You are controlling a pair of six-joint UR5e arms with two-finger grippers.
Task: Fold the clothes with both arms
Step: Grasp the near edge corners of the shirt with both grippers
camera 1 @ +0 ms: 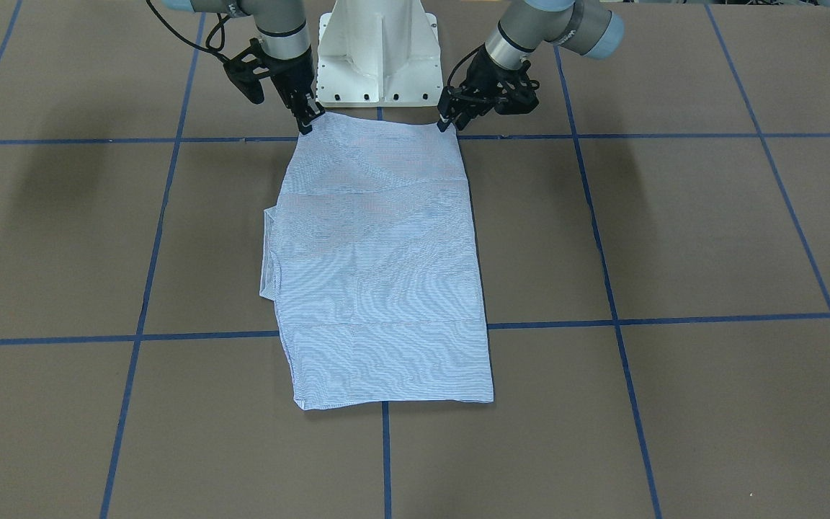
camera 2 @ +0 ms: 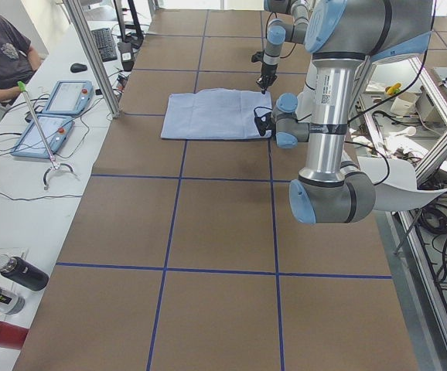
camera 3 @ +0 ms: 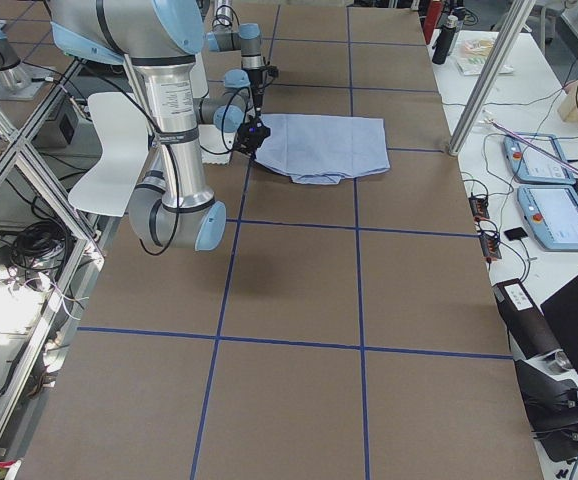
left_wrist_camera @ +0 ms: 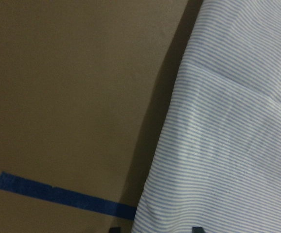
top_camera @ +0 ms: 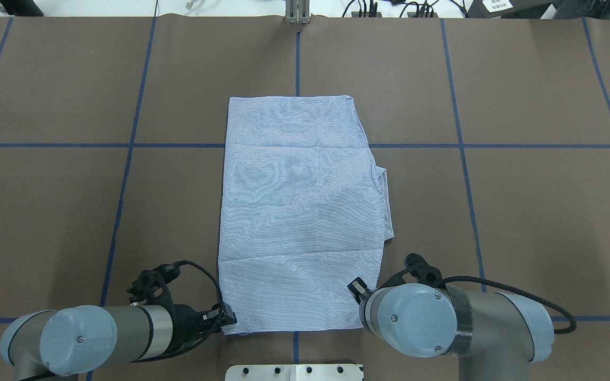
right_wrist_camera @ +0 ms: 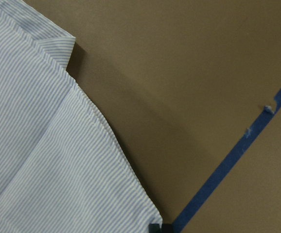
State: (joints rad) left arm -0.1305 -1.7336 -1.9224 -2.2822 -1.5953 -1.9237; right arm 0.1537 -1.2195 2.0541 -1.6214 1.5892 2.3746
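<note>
Light blue, finely white-striped button-up shirt flat on brown surface, centred before robot. Left hand narrowly parted astride one near corner; right hand seemingly pinched on the other. Likely trouble: lopsided lift, cloth slipping from unclosed left hand, skewing fold. Long axis pointing straight away from robot; collar end untellable.

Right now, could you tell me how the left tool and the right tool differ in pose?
The left tool leans in from the side; the right tool points more steeply down. The left tool is at the shirt's left corner, the right tool at its right corner. Both are black, at the same shirt edge.
</note>
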